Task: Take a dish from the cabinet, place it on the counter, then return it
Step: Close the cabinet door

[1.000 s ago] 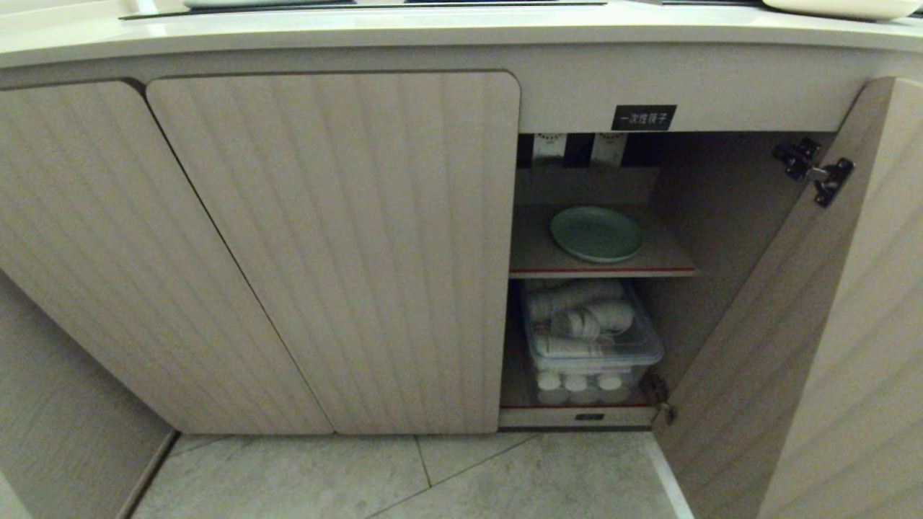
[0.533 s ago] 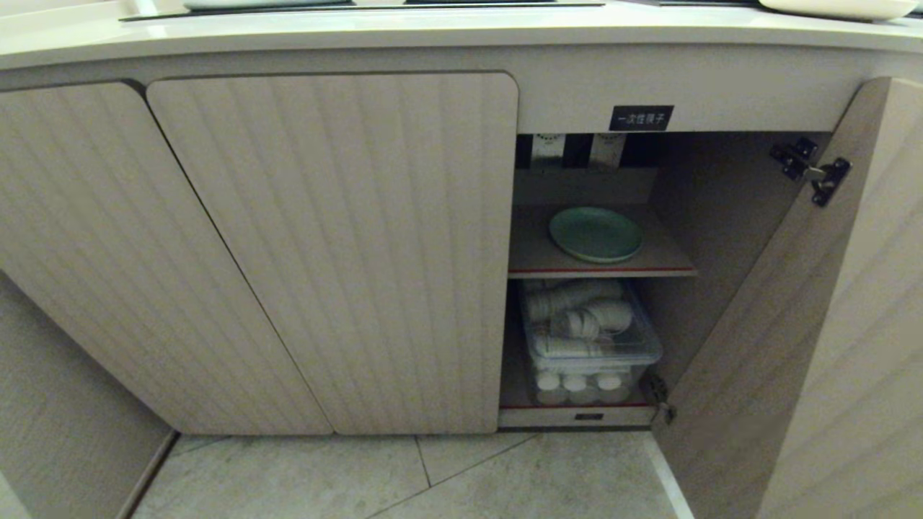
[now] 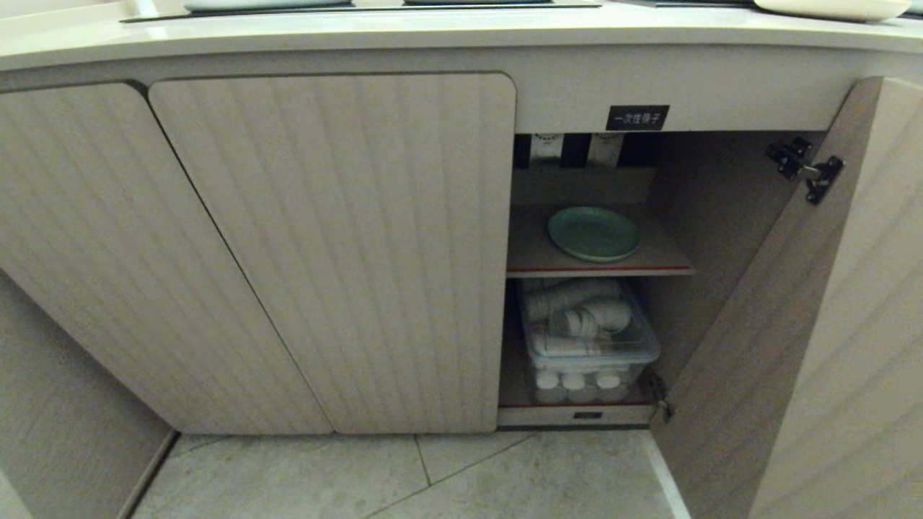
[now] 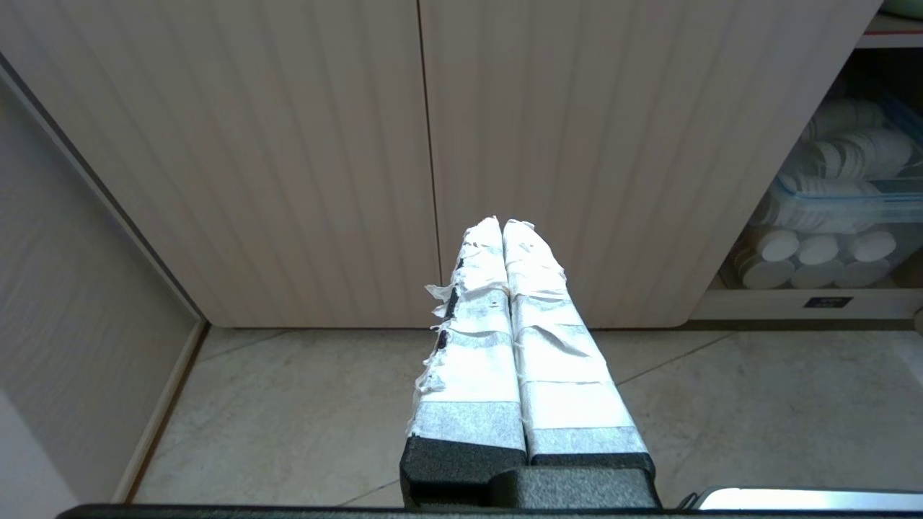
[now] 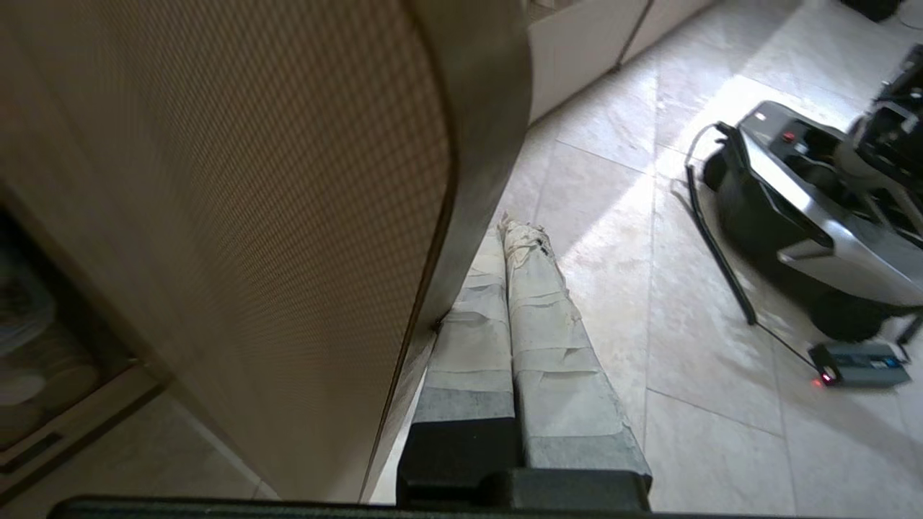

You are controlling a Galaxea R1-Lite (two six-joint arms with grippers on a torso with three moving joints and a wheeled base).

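So — right gripper [image 5: 505, 234], fingers pressed together, empty, outside open door [image 5: 288, 216]; dish [image 3: 593, 233] inside cabinet [image 3: 721, 216], past the door. Left gripper [image 4: 502, 225] closed too, parked.

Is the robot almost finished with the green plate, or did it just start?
Almost finished, by the look of it. Left: the cabinet door stands wide open. In hand: the right claw, shut and empty, sits by that door's outer edge. The left claw is shut, low by the closed doors. Done: the dish lies back on its shelf.
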